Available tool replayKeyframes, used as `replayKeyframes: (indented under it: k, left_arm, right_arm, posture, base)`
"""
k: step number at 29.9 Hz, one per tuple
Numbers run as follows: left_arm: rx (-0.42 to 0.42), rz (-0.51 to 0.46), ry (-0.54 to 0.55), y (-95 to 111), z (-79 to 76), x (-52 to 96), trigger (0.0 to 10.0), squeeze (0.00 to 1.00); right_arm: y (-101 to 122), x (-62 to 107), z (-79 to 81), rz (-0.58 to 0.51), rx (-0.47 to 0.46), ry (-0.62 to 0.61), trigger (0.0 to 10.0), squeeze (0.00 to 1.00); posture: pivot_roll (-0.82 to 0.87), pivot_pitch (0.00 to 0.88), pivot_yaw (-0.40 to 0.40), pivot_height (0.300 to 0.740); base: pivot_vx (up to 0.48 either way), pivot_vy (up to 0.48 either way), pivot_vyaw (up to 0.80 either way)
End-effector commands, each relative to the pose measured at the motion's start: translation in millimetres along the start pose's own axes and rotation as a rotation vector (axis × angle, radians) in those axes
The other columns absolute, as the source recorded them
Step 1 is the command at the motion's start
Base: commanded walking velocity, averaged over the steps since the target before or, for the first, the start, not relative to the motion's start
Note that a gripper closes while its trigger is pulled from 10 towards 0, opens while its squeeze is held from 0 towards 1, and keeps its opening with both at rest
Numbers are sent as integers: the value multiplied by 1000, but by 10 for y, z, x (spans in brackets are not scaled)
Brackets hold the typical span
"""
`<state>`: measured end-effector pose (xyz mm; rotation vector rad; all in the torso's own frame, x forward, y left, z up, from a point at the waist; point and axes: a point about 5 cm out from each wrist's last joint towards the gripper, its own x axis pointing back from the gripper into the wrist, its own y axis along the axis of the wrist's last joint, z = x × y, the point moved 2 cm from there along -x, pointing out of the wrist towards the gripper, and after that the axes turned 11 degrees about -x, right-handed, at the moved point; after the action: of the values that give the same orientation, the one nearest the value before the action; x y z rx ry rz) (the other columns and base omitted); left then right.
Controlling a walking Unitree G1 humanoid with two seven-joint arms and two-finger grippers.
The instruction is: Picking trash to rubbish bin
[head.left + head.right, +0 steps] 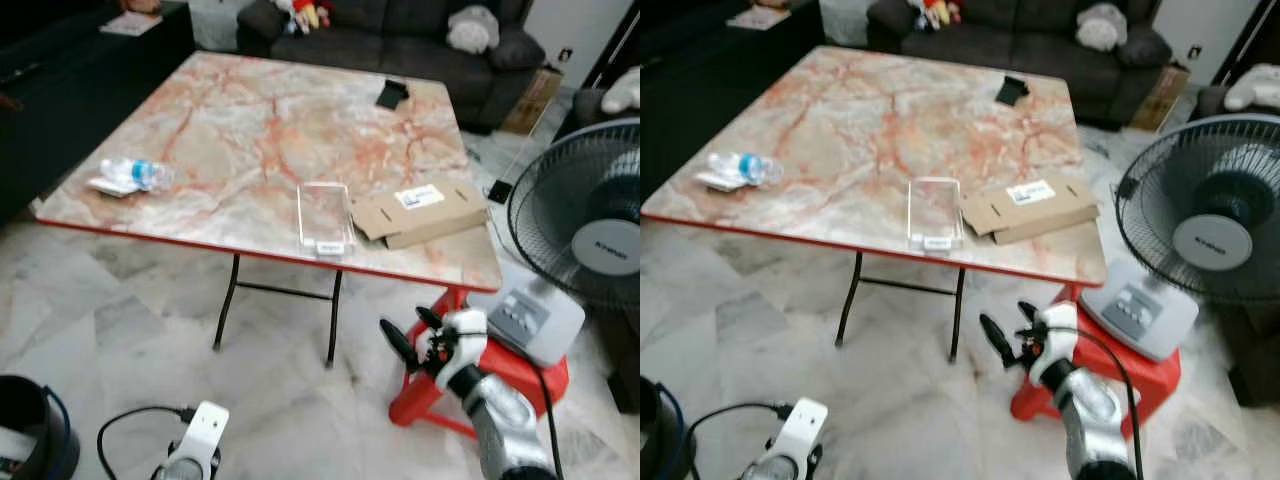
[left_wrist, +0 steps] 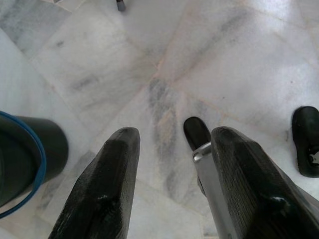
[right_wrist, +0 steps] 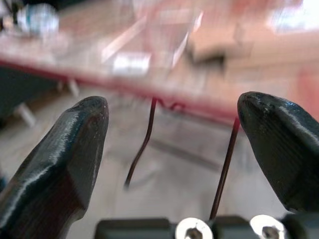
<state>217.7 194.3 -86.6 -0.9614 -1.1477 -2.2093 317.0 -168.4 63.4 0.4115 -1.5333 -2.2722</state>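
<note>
A crumpled plastic bottle [image 1: 135, 172] lies on a wrapper near the left edge of the marble table [image 1: 250, 120]. At the table's front edge lie a clear plastic tray [image 1: 325, 217] and a flat cardboard box [image 1: 420, 212]. My right gripper [image 1: 410, 332] is open and holds nothing. It hangs in front of the table's front right corner, pointing toward the tray [image 3: 149, 40]. My left gripper [image 2: 174, 137] is open too, low over the floor. The black rubbish bin [image 1: 30, 430] with a blue rim stands on the floor at my near left, beside that gripper.
A standing fan [image 1: 600, 220] rests on a red stool [image 1: 500, 375] close to my right arm. A small black object [image 1: 391, 94] lies at the table's far side, with a dark sofa [image 1: 400, 30] behind. A black cable [image 1: 130, 415] loops on the marble floor.
</note>
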Motion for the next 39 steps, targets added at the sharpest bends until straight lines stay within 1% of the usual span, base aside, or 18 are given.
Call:
replayKeyframes:
  k: [1,2,3,4,5,6,7,9,11,12,13,15,18,27,35,39]
  left_arm:
    - [8,16,-9,-47,-35,9,10000,0]
    - [8,16,-8,-44,-34,9,10000,0]
    - [11,12,-5,-27,-32,6,10000,0]
    - [13,9,-4,-19,-29,4,10000,0]
    - [18,6,1,-5,-22,1,10000,0]
    - [18,6,1,-5,-22,1,10000,0]
    - [28,4,6,7,-14,-2,10000,0]
    - [45,-4,14,39,-11,-6,10000,0]
    - [52,-6,18,47,-5,-8,10000,0]
    - [65,-9,28,59,11,-11,10000,0]
    - [65,-9,28,59,11,-11,10000,0]
    - [86,-11,34,67,24,-12,10000,0]
    - [103,-12,42,68,38,-13,10000,0]
    - [95,-8,40,52,34,-10,10000,0]
    - [92,-5,40,38,44,-8,10000,0]
    - [62,-22,40,71,47,-11,10000,0]
  right_arm:
    - [255,-204,47,-86,49,-27,10000,0]
    - [309,-258,70,-102,61,-30,10000,0]
    - [390,-349,88,-125,102,-61,10000,0]
    - [420,-378,88,-133,122,-79,10000,0]
    - [468,-437,79,-152,115,-119,10000,0]
    - [468,-437,79,-152,115,-119,10000,0]
    - [510,-496,55,-163,117,-187,10000,0]
    - [534,-588,55,-169,96,-264,10000,0]
    - [526,-610,76,-171,86,-269,10000,0]
    - [495,-673,152,-167,67,-266,10000,0]
    - [495,-673,152,-167,67,-266,10000,0]
    - [472,-737,257,-169,64,-240,10000,0]
    - [463,-746,264,-169,63,-243,10000,0]
    - [440,-719,214,-168,67,-269,10000,0]
    - [416,-721,220,-163,65,-270,10000,0]
    - [413,-725,221,-163,63,-270,10000,0]
  posture:
    - [25,93,-101,740]
    - [28,90,-102,740]
    - [36,88,-104,740]
    - [37,87,-105,740]
    - [36,86,-104,740]
    - [36,86,-104,740]
    - [36,86,-104,740]
    - [47,81,-107,740]
    - [56,82,-108,740]
    - [51,82,-105,740]
    - [51,82,-105,740]
    - [53,82,-107,740]
    - [54,81,-111,740]
    - [53,83,-113,740]
    - [56,84,-107,740]
    - [60,77,-105,740]
  base:
    - [0,0,0]
    - [0,0,0]
    - [0,0,0]
    - [0,0,0]
    - [0,0,0]
    - [0,0,0]
    - [0,0,0]
    - [0,0,0]
    - [0,0,0]
    - [0,0,0]
    - [0,0,0]
    - [0,0,0]
    - [0,381,0]
    - [0,480,0]
    - [0,480,0]
    - [0,0,0]
